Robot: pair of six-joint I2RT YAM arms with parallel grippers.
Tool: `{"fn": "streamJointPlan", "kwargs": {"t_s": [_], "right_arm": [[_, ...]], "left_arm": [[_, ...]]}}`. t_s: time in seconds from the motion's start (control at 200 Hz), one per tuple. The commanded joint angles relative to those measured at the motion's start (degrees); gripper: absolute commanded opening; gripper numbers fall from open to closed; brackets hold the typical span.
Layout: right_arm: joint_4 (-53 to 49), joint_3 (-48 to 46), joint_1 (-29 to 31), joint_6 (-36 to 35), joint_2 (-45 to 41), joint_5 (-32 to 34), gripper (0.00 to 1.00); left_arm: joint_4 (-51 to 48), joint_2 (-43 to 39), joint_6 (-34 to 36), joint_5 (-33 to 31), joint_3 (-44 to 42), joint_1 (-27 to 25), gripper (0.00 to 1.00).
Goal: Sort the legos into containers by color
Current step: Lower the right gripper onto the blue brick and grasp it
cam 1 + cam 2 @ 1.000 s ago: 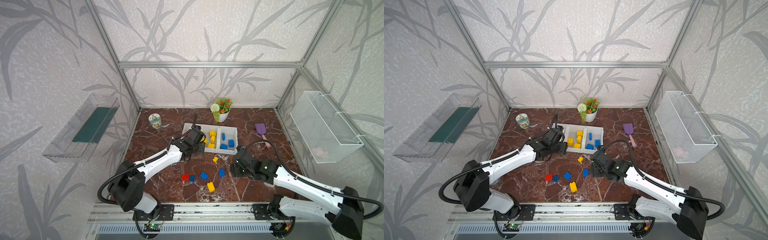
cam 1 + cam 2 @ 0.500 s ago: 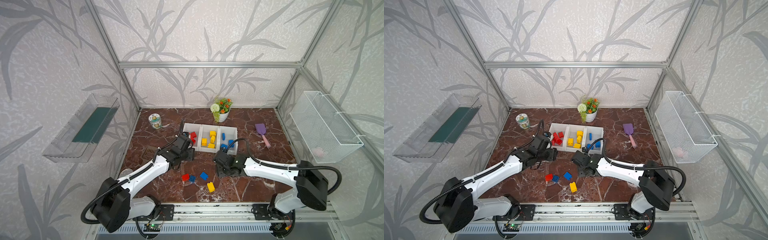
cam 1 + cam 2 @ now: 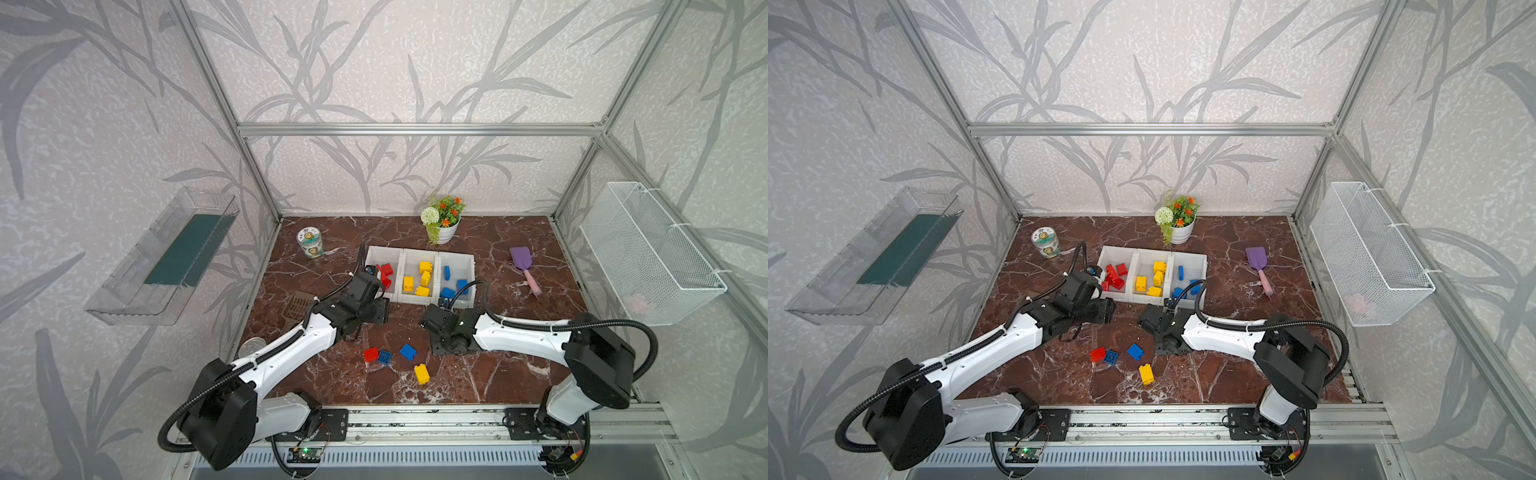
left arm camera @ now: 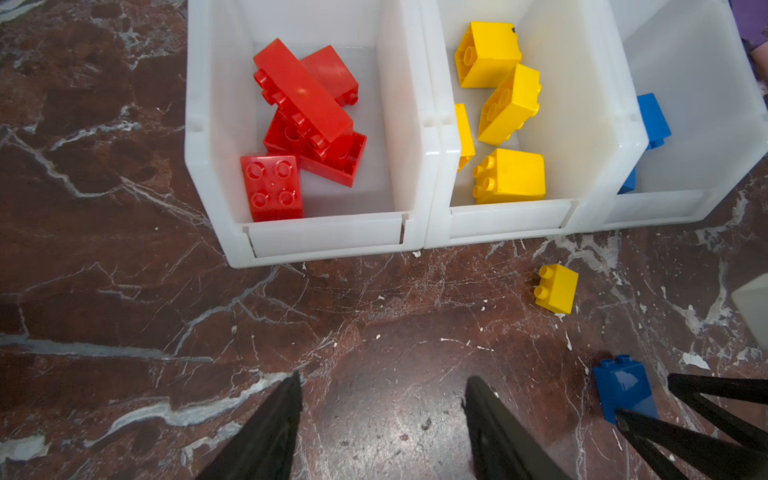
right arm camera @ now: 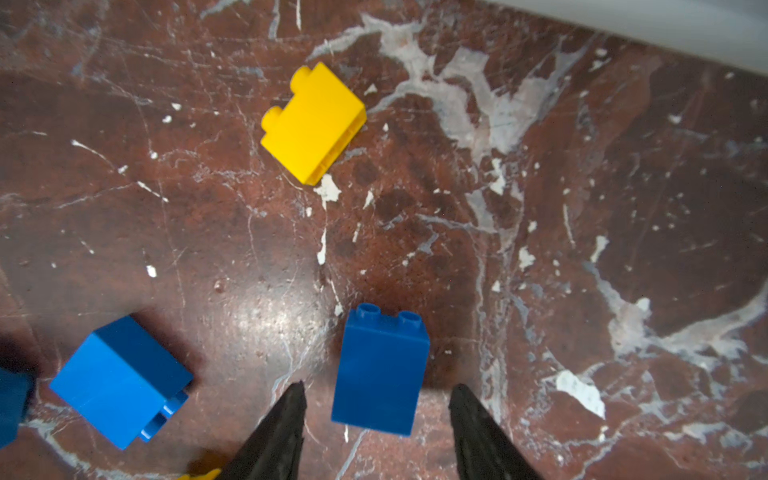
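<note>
Right gripper (image 5: 377, 386) jaws half apart, straddling a blue brick (image 5: 380, 370) on the table (image 5: 561, 187), not touching it; top views hide this. Left gripper (image 4: 382, 386) jaws wide, empty, near bins (image 4: 328, 245); the third bin is cut off.

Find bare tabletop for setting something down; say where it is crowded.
Free: between the tin can and the white bins; the back corner between the flower pot and the purple scoop. Crowded: loose bricks in front of the bins.
</note>
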Motion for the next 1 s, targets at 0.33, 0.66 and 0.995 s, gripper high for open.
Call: {"fn": "streamJointPlan", "kwargs": {"t_s": [0.33,0.66,0.995], "right_arm": [[0.72,1.48,0.43,2.12,3.63,0.78,0.39],[1.59,0.19,0.40,2.38,2.95,1.04,0.30],[-4.27,3.60,-1.88,-3.70,-4.43,5.58,0.30]], "left_arm": [[-0.19,-0.91,-1.03,0.38,-0.44,0.19,0.65],[-0.55,-0.41,-1.42,0.82,-0.04,0.19,0.65],[-1.47,-0.73,-1.69,0.64,0.49,0.22,0.65]]}}
